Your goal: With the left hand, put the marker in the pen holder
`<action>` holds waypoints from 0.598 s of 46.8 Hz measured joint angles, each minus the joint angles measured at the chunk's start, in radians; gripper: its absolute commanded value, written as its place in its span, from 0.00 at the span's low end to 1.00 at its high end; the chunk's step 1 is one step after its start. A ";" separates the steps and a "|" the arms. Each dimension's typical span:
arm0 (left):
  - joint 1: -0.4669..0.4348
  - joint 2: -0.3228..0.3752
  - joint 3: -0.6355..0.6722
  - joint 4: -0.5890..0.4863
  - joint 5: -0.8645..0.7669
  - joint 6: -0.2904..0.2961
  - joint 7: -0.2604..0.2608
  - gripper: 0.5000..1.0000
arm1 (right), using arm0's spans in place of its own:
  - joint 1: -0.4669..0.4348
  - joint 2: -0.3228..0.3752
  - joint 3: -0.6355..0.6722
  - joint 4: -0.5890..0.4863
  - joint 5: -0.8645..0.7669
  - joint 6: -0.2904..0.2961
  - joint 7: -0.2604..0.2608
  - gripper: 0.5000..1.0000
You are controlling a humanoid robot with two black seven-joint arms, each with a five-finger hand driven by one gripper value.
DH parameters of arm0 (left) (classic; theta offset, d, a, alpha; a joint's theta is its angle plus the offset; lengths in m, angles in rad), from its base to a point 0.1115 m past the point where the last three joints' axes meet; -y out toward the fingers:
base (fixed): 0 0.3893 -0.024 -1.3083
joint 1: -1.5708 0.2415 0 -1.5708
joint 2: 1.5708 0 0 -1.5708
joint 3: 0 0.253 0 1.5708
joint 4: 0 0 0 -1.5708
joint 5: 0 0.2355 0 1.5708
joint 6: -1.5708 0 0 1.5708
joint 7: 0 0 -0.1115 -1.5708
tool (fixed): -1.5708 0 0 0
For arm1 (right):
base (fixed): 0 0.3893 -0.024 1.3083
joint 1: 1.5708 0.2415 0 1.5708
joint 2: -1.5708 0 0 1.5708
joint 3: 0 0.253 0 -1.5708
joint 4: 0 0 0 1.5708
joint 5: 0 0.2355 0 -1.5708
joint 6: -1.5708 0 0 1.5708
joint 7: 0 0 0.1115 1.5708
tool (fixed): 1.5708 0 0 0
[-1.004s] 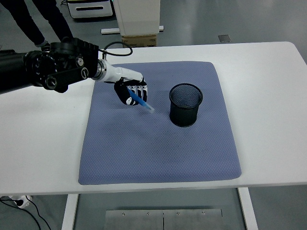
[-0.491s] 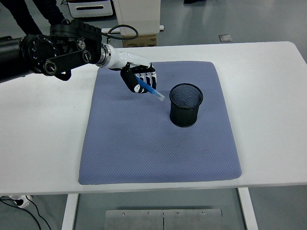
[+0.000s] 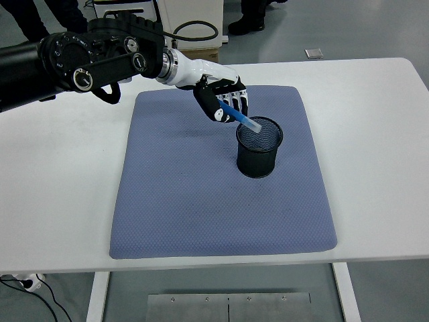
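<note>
The marker [image 3: 240, 119] is blue with a pale tip, and it is held slanted, tip down and toward the right, so that its lower end sits over the middle of the pen holder's mouth; from this view I cannot tell whether the tip is just above the opening or already a little inside. The slant looks deliberate: a tip leading downward should slide into the round mouth rather than lie across it. The left hand [image 3: 221, 102] is clenched around the upper part of the marker, fingers curled over it, hanging just up and left of the holder so the cup's mouth is left unobstructed. The holder is a black mesh cup standing upright on a blue-grey mat [image 3: 201, 201], right of the mat's centre, where the arm from the left can reach it without stretching across the whole table [image 3: 375, 168]. The mat probably keeps the cup from skidding. I judge the task close to done: the marker needs tilting more upright before letting go, otherwise it may catch the rim and tip the light cup. The right hand is out of view
</note>
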 measured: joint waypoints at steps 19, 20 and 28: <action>0.005 -0.047 -0.039 -0.006 -0.110 -0.002 0.031 0.00 | 0.000 0.000 0.000 0.000 0.000 0.000 0.000 1.00; 0.005 -0.049 -0.042 -0.006 -0.120 -0.001 0.035 0.00 | 0.000 0.000 0.000 0.000 0.000 0.000 0.000 1.00; 0.014 -0.070 -0.059 -0.007 -0.174 0.002 0.044 0.00 | 0.000 0.000 0.000 0.000 0.000 0.000 0.000 1.00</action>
